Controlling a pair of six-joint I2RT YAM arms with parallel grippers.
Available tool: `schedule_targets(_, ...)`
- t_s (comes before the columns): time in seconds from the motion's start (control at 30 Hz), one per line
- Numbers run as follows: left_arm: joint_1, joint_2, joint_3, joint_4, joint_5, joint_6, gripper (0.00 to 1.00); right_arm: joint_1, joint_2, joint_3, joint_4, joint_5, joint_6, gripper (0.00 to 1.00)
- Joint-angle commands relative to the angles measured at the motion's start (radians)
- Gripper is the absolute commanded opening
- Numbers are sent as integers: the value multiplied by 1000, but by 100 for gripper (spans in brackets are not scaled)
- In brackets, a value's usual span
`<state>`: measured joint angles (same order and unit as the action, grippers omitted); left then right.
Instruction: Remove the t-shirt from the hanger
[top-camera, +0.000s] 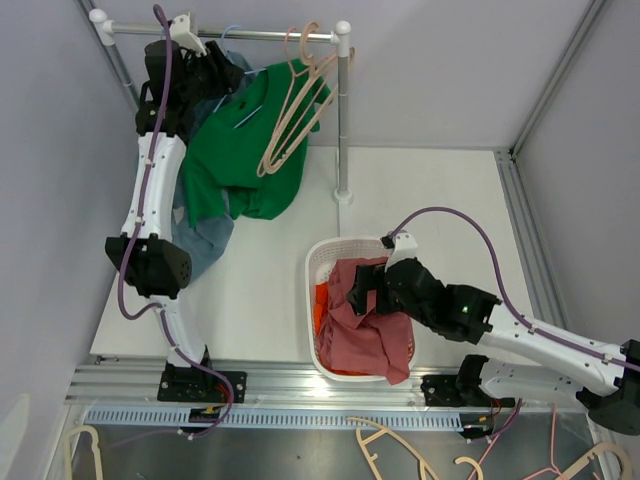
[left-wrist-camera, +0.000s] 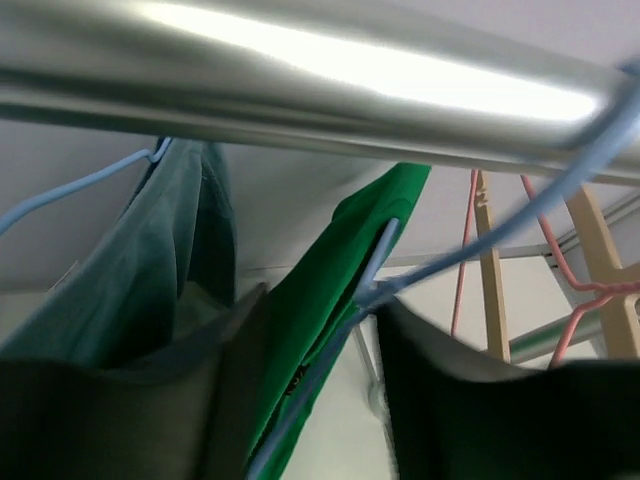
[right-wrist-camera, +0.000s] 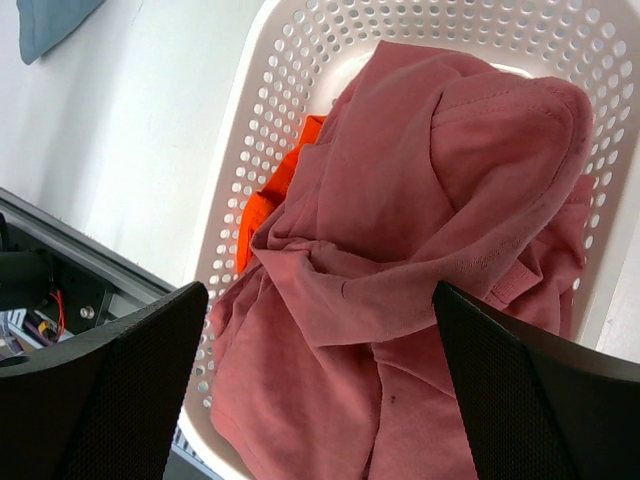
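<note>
At 11 o'clock on the table (top-camera: 420, 200), the green t-shirt (top-camera: 250, 165) hangs on a blue hanger (left-wrist-camera: 375, 292) hooked over the rail (left-wrist-camera: 300, 80). The left pincer (left-wrist-camera: 320, 340) is just under that rail, partly open, with shirt and hanger wire in its gap. I cannot tell if it touches them. At 5 o'clock, the right pincer (right-wrist-camera: 320, 380) is spread wide and holds nothing, above a pink garment (right-wrist-camera: 430, 200) in the white basket (right-wrist-camera: 240, 150).
</note>
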<state>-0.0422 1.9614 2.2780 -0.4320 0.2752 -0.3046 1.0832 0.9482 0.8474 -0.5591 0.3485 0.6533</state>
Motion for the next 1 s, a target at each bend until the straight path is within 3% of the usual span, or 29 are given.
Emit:
schedule_targets(0.0, 11, -1, 46, 16, 41, -13, 43, -12, 3, 22, 34, -17, -15, 99)
schedule_targets(0.07, 10, -1, 49, 18, 41, -13, 28, -17, 7, 19, 41, -23, -17, 99)
schedule_targets(0.1, 10, -2, 52, 16, 38, -14, 15, -19, 8, 18, 44, -25, -17, 99)
schedule_targets(0.2, 10, -9, 70, 12, 42, -19, 1, -19, 8, 13, 48, -32, -17, 99)
schedule_targets(0.4, -7, -42, 152, 9, 62, -14, 0, -20, 1, 10, 48, -42, -17, 99)
schedule_targets(0.67, -31, -198, 121, 4, -63, 10, 1, -19, -20, -7, 74, -71, -26, 99)
schedule_targets(0.77, -39, -243, 118, -48, -157, 10, 1, -17, -31, -11, 120, -59, -96, 99)
schedule_targets(0.97, -85, -374, 40, -214, -379, -8, 1, 30, -22, 18, 399, -180, -389, 100)
